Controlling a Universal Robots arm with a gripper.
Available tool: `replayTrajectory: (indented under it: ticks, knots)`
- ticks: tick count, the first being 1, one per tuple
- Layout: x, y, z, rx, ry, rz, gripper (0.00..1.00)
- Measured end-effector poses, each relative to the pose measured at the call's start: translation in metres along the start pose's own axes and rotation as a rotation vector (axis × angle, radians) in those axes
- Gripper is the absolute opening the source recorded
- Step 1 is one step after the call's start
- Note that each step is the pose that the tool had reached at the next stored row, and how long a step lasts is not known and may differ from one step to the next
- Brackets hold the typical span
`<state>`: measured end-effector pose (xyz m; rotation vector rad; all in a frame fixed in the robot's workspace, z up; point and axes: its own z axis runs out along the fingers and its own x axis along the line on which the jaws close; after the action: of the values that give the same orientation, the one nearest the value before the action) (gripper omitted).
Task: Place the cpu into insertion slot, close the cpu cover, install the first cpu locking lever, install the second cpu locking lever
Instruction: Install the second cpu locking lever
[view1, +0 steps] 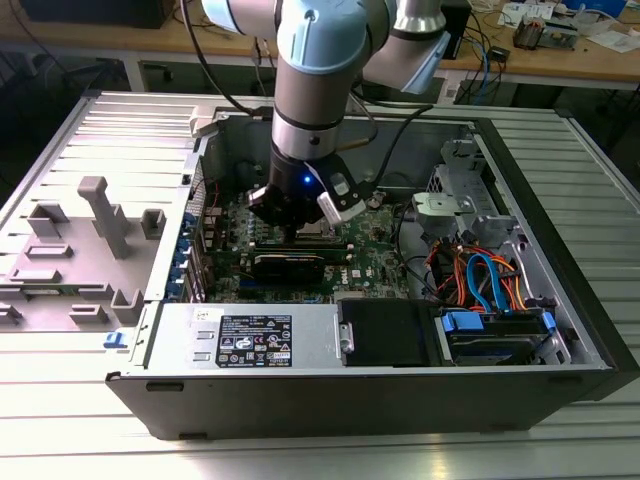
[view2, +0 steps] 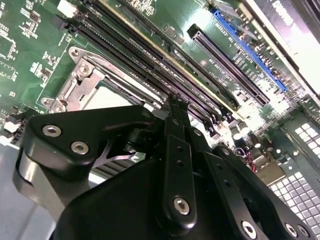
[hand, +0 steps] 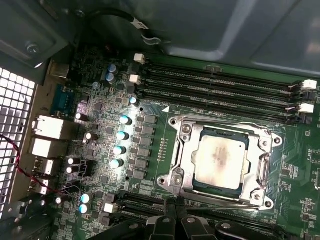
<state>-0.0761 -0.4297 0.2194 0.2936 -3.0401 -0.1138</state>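
the gripper (view2: 173, 102) hangs low inside the open computer case (view1: 560, 250), and in the second wrist view its two slim black fingers (view2: 176, 150) run side by side and meet at the tips, so they are drawn together with nothing visible between them. the tips sit just beside the edge of the insertion slot (hand: 220, 162), close to the thin locking lever (hand: 222, 201) that lies flat along the socket's near side; whether they touch it cannot be told. in the first wrist view the fingertips (hand: 176, 216) appear just beyond that same lever. the cpu (hand: 220, 160) lies seated in the socket, its dull silver lid showing through the square window of the cpu cover (hand: 262, 162), which is folded down flat over it. rows of long black memory slots (hand: 220, 82) run alongside the socket on the green motherboard (hand: 100, 165), with small blue-topped capacitors (hand: 120, 135) to its other side. in the exterior view the arm (view1: 310, 90) reaches down to the board's middle, with a bundle of orange and blue cables (view1: 485, 280) toward the exterior view's right, and a grey plastic fixture (view1: 100, 215) on the slatted metal table top at the exterior view's left.
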Motion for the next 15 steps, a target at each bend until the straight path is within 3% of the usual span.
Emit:
replayTrajectory:
  ticks: [3, 8, 12, 15]
  knots:
    - [0.0017, -0.0022, 0.0002, -0.0108, -0.0012, -0.012, 0.11]
    - [0.0038, -0.0032, 0.0026, -0.0113, 0.0004, -0.028, 0.11]
    - [0.0052, -0.0034, 0.0063, -0.0165, 0.0006, -0.041, 0.11]
    - [0.0066, -0.0032, 0.0074, -0.0331, -0.0019, -0.053, 0.11]
